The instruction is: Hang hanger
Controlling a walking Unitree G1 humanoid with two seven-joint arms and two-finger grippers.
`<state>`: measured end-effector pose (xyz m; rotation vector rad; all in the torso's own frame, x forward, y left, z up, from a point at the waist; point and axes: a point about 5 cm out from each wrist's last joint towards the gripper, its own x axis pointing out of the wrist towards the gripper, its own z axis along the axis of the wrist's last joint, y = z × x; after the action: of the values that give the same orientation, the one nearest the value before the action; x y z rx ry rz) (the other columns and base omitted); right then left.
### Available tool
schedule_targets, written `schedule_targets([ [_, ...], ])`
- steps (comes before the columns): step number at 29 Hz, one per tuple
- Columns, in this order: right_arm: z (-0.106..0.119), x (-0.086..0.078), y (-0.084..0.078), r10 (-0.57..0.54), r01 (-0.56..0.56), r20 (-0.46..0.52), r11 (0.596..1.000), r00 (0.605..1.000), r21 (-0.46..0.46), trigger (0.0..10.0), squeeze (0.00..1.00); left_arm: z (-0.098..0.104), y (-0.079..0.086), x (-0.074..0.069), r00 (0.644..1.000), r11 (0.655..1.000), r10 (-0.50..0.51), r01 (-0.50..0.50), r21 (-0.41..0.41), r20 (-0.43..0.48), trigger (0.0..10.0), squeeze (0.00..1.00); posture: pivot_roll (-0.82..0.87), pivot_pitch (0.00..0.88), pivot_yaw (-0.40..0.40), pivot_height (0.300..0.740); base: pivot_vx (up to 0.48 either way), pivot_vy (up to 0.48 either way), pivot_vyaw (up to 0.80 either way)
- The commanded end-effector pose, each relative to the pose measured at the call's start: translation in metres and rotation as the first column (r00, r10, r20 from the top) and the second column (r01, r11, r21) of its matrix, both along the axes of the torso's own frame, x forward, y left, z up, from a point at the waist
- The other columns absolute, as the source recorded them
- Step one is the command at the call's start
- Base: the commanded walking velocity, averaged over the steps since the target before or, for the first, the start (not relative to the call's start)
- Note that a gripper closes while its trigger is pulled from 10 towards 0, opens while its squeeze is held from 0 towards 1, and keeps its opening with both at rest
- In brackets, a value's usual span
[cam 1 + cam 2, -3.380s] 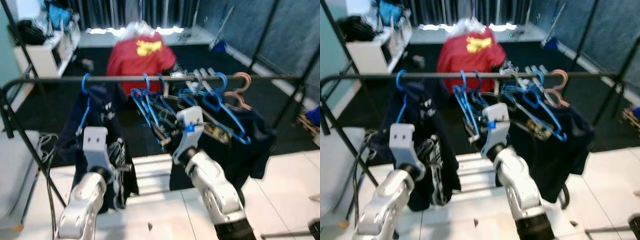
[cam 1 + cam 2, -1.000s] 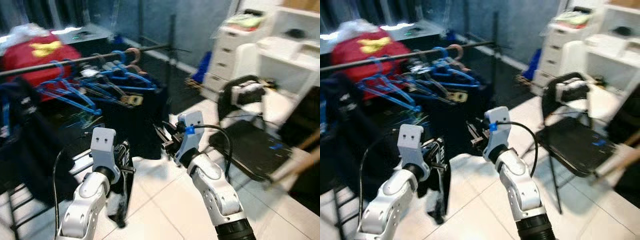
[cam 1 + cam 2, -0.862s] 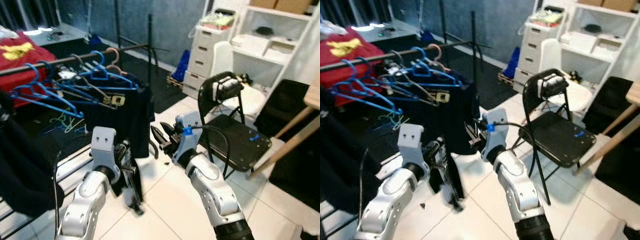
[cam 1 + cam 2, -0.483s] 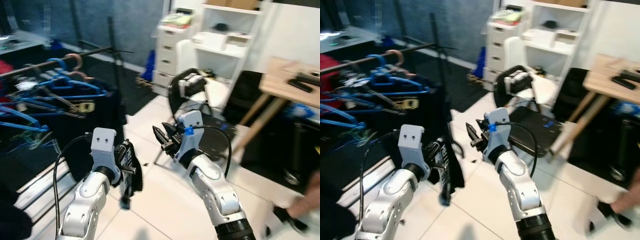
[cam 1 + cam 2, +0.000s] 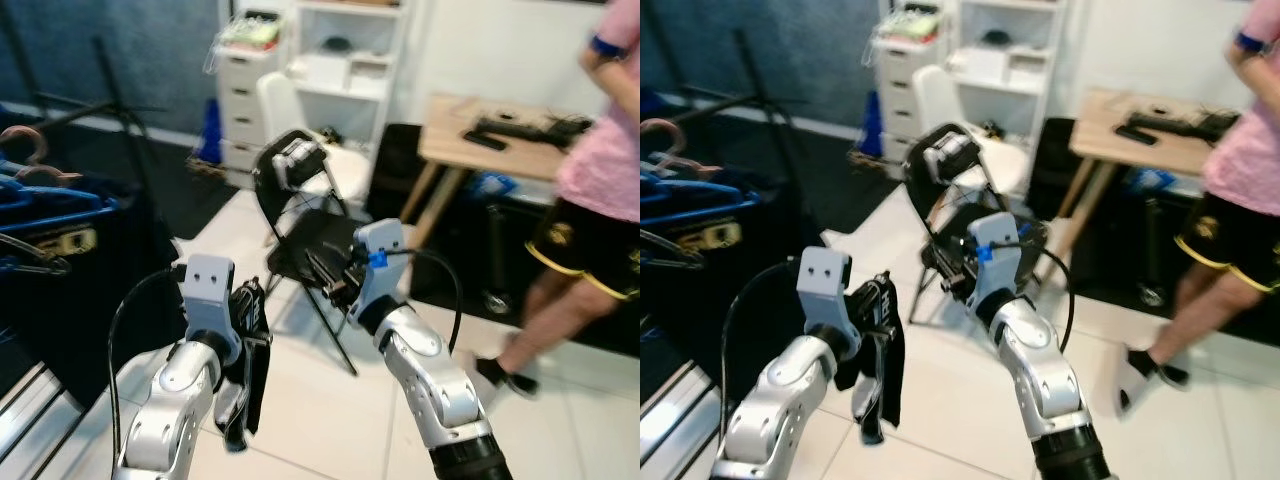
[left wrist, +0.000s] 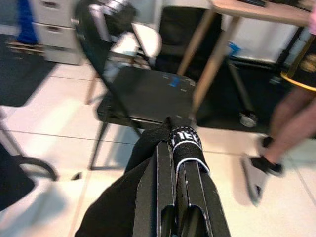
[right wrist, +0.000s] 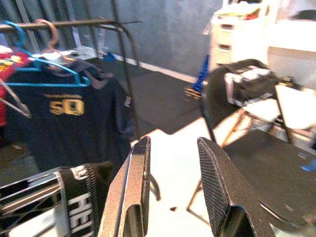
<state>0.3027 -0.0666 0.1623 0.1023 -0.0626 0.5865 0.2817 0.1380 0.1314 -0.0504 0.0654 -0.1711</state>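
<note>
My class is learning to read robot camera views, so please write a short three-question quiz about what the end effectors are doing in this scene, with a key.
1. True or false: the right end effector is open and holds nothing.
2. What does the left end effector grip? A) a black garment B) a wooden hanger C) a cardboard box
3. Fill in the blank: the furniture standing on the tiled floor straight ahead of both arms is a ____.

Key
1. True: its two fingers stand apart with nothing between them.
2. A: the fingers are shut on the dark cloth with white lettering.
3. A black folding chair.
</note>
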Motion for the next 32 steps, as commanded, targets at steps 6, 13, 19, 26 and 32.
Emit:
schedule_targets([
  [6,-0.0035,0.0006,0.0007,0.007,-0.007,-0.024,1.000,1.000,-0.006,10.0,0.00,-0.0019,-0.0006,0.0002,1.000,1.000,0.001,-0.001,0.007,-0.008,10.0,0.00,0.07,0.000,-0.032,0.740,0.000,0.000,-0.80],
  [13,-0.0049,0.0004,0.0014,0.011,-0.011,-0.031,1.000,0.999,-0.011,10.0,0.00,-0.0023,-0.0006,0.0001,1.000,1.000,0.006,-0.006,0.008,-0.008,10.0,0.00,0.07,0.000,-0.032,0.740,0.000,0.000,-0.80],
  [19,-0.0054,0.0006,0.0010,0.011,-0.011,-0.033,1.000,0.999,-0.013,10.0,0.00,-0.0030,-0.0017,-0.0001,1.000,1.000,0.004,-0.004,0.007,-0.010,10.0,0.00,0.07,0.000,-0.033,0.740,0.000,0.000,-0.80],
  [26,-0.0056,0.0013,0.0021,0.015,-0.015,-0.034,1.000,0.999,-0.018,10.0,0.00,-0.0037,-0.0028,-0.0004,1.000,1.000,0.000,0.001,0.012,-0.012,10.0,0.00,0.07,0.000,-0.031,0.740,0.000,0.000,-0.80],
  [32,-0.0052,0.0020,0.0031,0.018,-0.018,-0.032,1.000,0.999,-0.021,10.0,0.00,-0.0026,-0.0019,0.0006,1.000,1.000,0.000,0.000,0.029,-0.010,10.0,0.00,0.07,0.000,-0.030,0.740,0.000,0.000,-0.80],
])
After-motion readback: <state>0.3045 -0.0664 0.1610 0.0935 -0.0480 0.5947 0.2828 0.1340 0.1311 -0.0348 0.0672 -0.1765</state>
